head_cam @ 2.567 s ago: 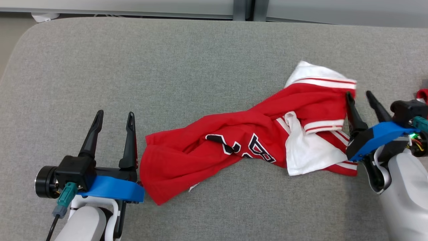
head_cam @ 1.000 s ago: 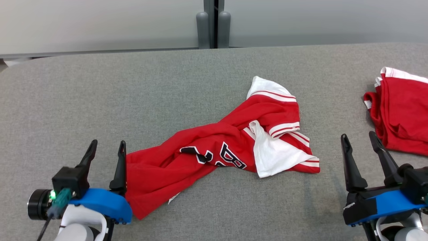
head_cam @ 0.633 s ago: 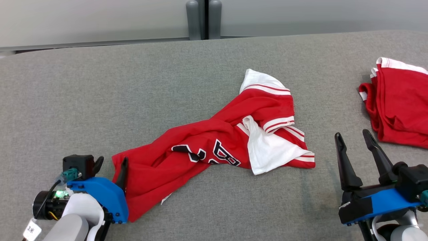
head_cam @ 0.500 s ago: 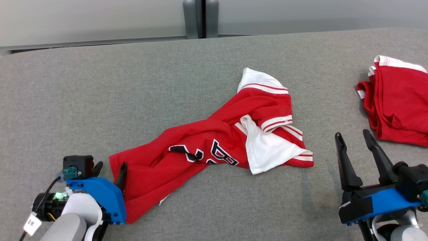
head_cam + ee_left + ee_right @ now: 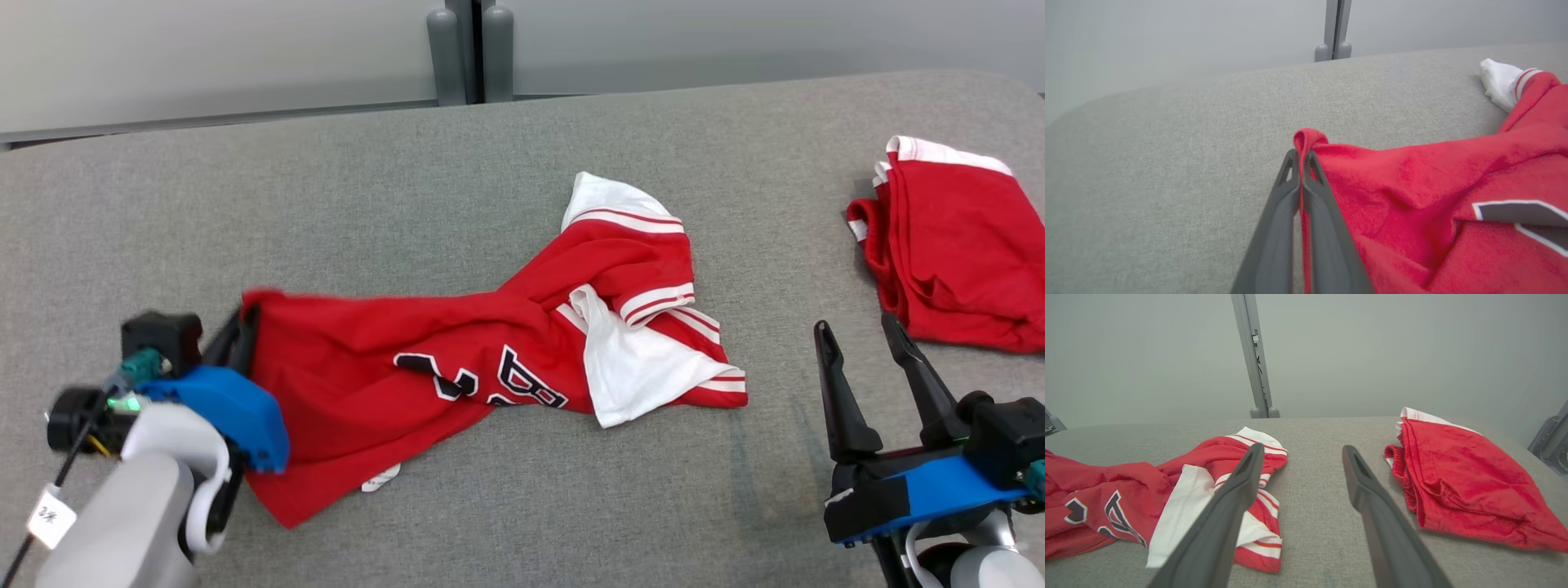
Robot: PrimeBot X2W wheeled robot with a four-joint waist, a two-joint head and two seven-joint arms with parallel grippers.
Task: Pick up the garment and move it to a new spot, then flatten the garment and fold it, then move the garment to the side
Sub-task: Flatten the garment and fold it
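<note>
Your left pincer has just clamped the shirt by its corner, the rest trailing to its right, so you can start carrying it; your right pincer gapes empty.

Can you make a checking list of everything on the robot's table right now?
Surface: grey cloth table, rounded corners.
Job's things: red jersey, crumpled and twisted, white sleeves showing.
Clutter: second red garment lying at the far right.
Grippers: left gripper shut on the jersey's corner; right gripper open, holding nothing.
Cables: black cable with a white tag at the left wrist.
Surroundings: pale wall panels, grey post behind the table.
</note>
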